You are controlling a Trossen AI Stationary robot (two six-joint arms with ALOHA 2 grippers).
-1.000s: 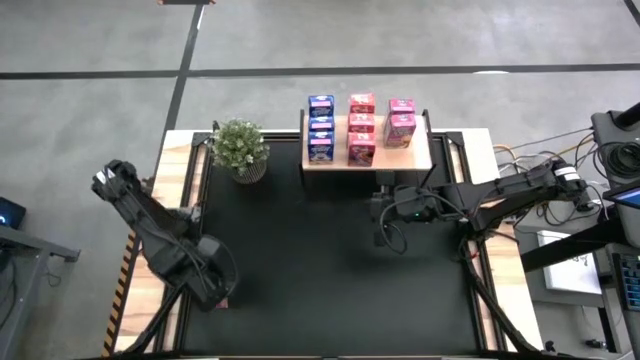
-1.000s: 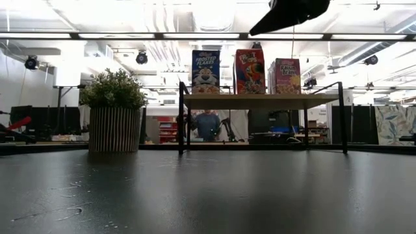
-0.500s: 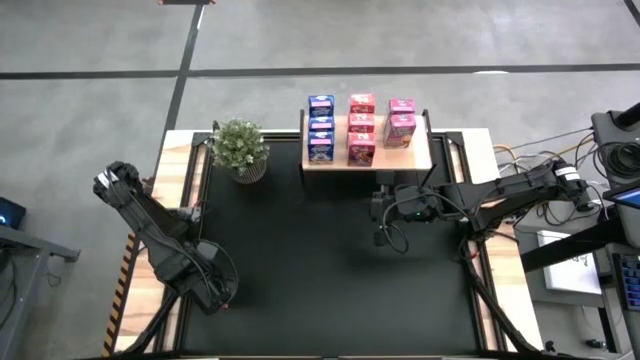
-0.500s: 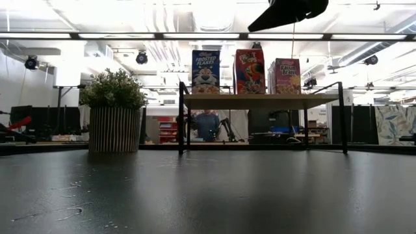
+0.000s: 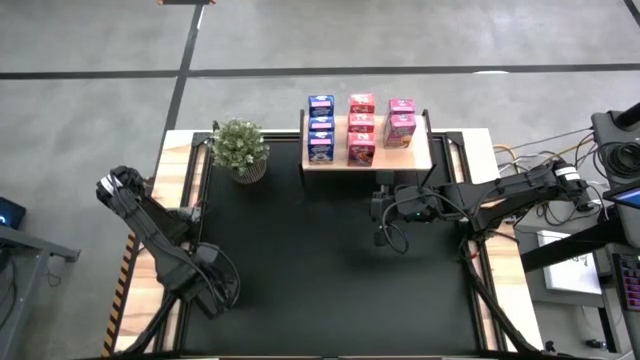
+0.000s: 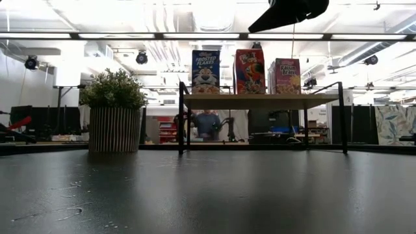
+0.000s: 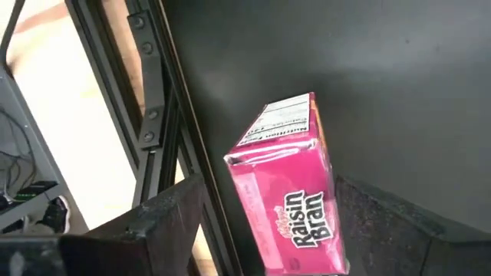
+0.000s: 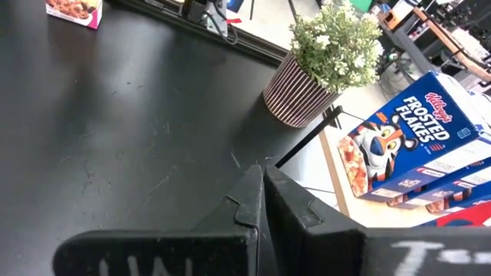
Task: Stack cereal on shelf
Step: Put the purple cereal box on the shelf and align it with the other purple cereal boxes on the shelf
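Observation:
A pink Raisin Bran cereal box [image 7: 295, 192] lies on the black table near its left edge. My left gripper [image 7: 268, 188] is open at the table's near left [image 5: 215, 290], one finger on either side of the box, with a gap showing beside one of them. The same box shows far off in the right wrist view [image 8: 73, 9]. The wooden shelf [image 5: 425, 150] stands at the far edge with blue [image 5: 321, 130], red [image 5: 361, 130] and pink [image 5: 400, 122] cereal boxes upright on it. My right gripper [image 5: 380, 212] hovers shut in front of the shelf, holding nothing.
A potted plant [image 5: 240, 148] stands left of the shelf at the far edge. Black frame rails [image 7: 153, 100] run along the table's left edge beside the box. Bare tabletop [image 5: 320, 260] spreads between the two arms. A person [image 6: 207, 123] shows in the room behind the shelf.
My left arm has shifted a little toward the table's near edge, staying over the near left corner. My right arm has kept still.

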